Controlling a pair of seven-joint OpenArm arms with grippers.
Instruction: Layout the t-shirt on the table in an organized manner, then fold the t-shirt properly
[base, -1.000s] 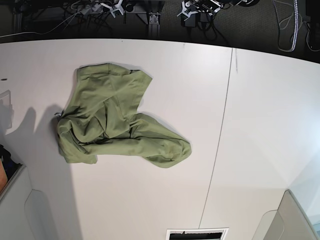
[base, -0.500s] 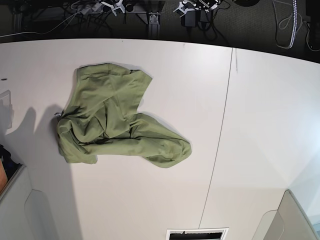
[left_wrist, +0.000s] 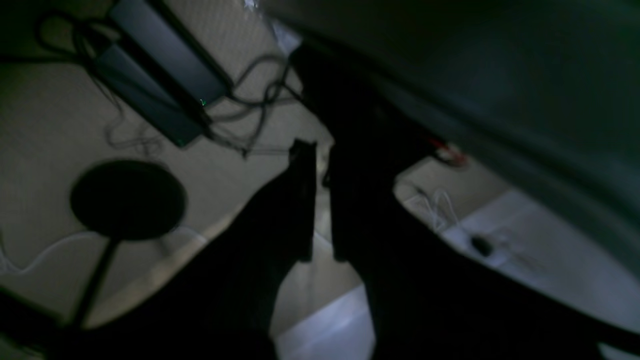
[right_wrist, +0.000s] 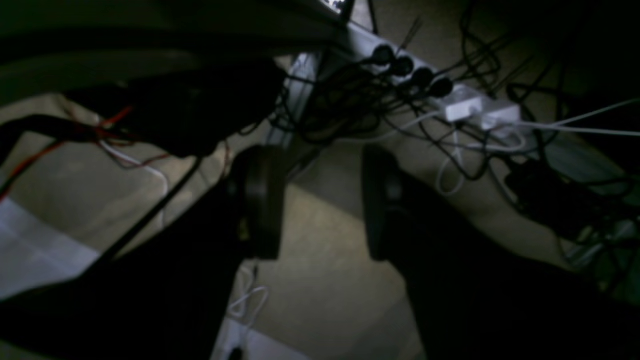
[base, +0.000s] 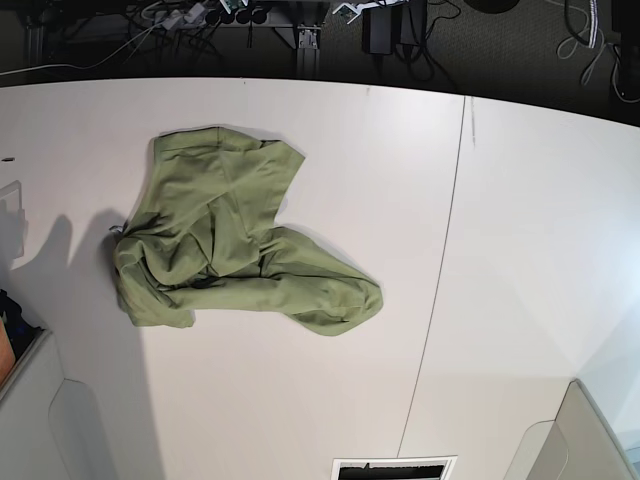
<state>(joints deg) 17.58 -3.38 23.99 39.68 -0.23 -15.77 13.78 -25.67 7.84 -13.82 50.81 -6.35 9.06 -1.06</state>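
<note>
Base view: the t-shirt (base: 225, 240) bears no legible writing.

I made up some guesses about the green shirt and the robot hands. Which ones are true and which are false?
1. The t-shirt lies crumpled on the table. True.
2. The t-shirt is folded into a neat square. False: it is bunched and wrinkly.
3. The right gripper is open and holds nothing. True.
4. The left gripper is pinching the t-shirt. False: it is nearly closed on nothing, with floor and cables behind it.
5. A dark seam runs across the table. True.
</note>
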